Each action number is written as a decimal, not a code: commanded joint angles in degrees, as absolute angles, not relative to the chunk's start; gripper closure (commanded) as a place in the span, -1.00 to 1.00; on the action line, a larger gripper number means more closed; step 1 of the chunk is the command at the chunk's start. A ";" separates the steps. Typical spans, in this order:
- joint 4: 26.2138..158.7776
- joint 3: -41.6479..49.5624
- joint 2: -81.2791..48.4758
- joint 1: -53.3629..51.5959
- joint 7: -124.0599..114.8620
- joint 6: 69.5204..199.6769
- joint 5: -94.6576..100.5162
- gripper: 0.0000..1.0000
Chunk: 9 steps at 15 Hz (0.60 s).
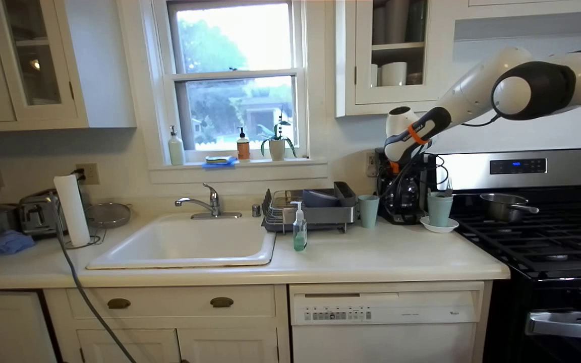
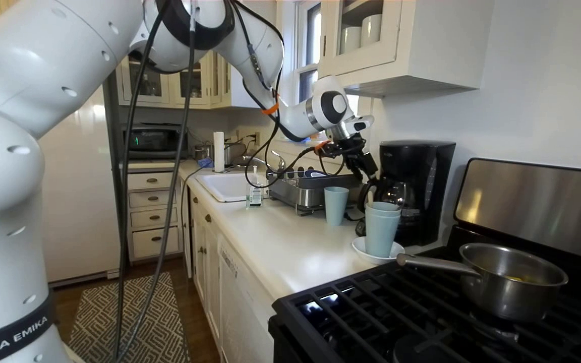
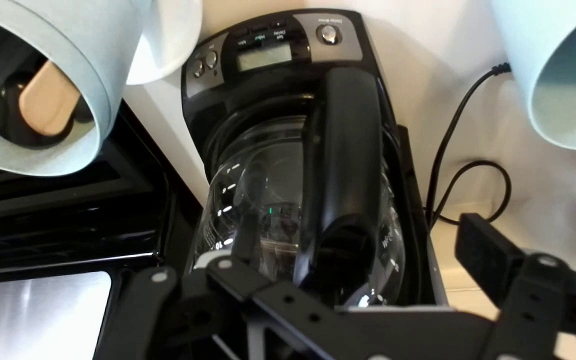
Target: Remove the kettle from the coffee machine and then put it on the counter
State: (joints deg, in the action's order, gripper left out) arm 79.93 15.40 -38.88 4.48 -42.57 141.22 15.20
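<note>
Tool is released, fingers spread wide with the black handle lined up between them in wrist view; contact unclear. Clear-glass coffee carafe sits just beyond the tool, inside the black drip coffee maker on the cream worktop. Light-blue cup stands on one side of the tool, stacked cups holding utensils on the other, set in a white dish.

Quantities were: one drip coffee maker, one glass carafe, three pump bottles, one saucepan.
</note>
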 commanded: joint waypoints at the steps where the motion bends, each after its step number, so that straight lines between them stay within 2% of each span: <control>1: 79.76 16.78 -39.38 3.64 -41.85 141.21 14.07 -1.00; 9: 78.06 16.71 -40.95 4.33 -41.32 142.41 13.30 -1.00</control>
State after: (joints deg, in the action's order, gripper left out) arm 79.67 15.95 -39.54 4.37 -42.23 141.32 14.81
